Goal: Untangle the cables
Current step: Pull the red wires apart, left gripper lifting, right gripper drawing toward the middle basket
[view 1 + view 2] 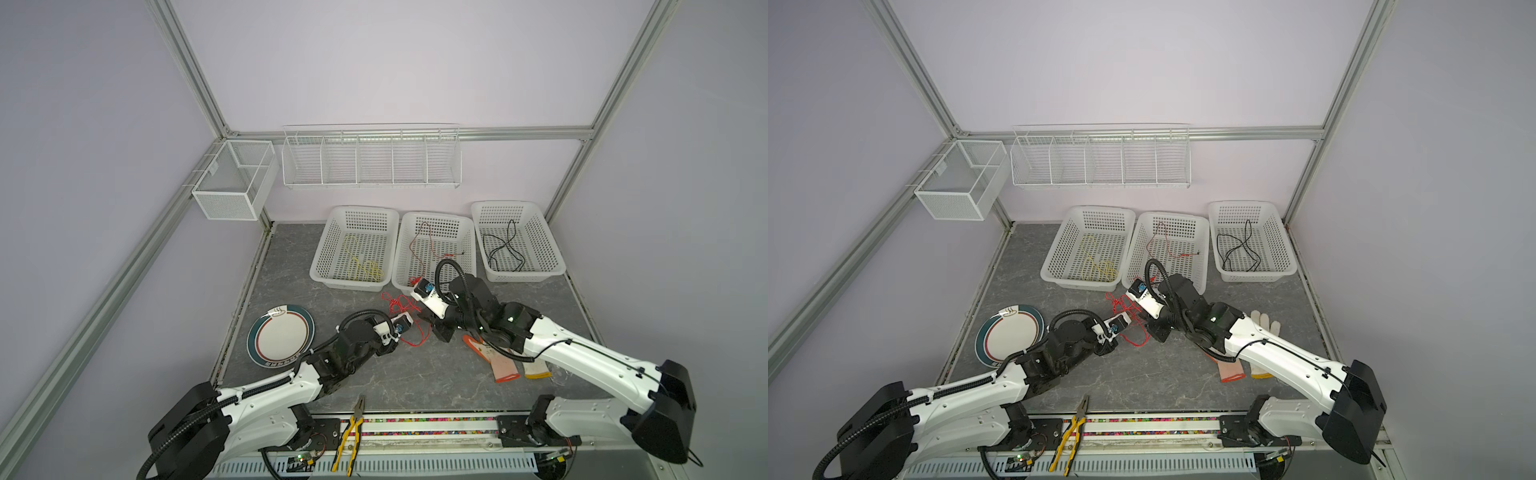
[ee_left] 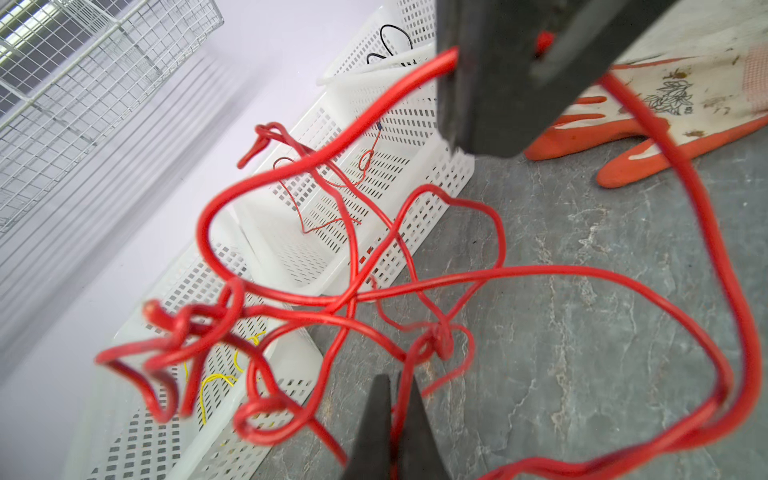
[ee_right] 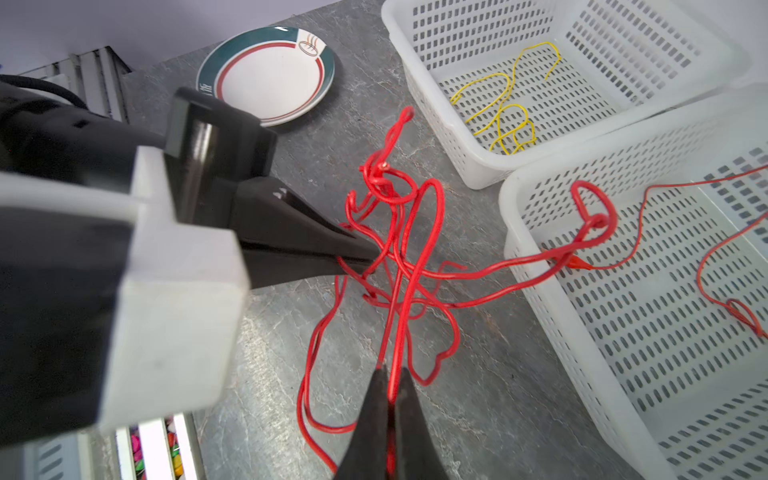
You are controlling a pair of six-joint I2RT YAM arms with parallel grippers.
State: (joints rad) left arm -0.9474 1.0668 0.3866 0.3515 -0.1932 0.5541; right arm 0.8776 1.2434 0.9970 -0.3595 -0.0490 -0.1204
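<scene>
Two grippers are clamped on one red cable [image 3: 410,270], whose loops hang knotted above the grey bench [image 1: 415,374] just in front of the middle basket [image 1: 436,216]. Your left gripper [image 2: 394,386] has its jaws pressed together on a strand at the tangle's left side. Your right gripper [image 3: 390,378] pinches another strand on the opposite side, with no gap between its fingers. One loop of this cable sticks out toward the middle basket's near rim. Inside that basket lies a thinner red cable [image 3: 699,270]. A yellow cable [image 1: 365,268] is coiled in the left basket [image 1: 357,210], and a black cable [image 1: 505,249] sits in the right basket [image 1: 507,204]. Left of your left arm you have a plate [image 1: 280,334]. Gloves [image 1: 505,365] lie under your right arm, and yellow-handled pliers [image 1: 353,432] rest at the bench's front edge.
</scene>
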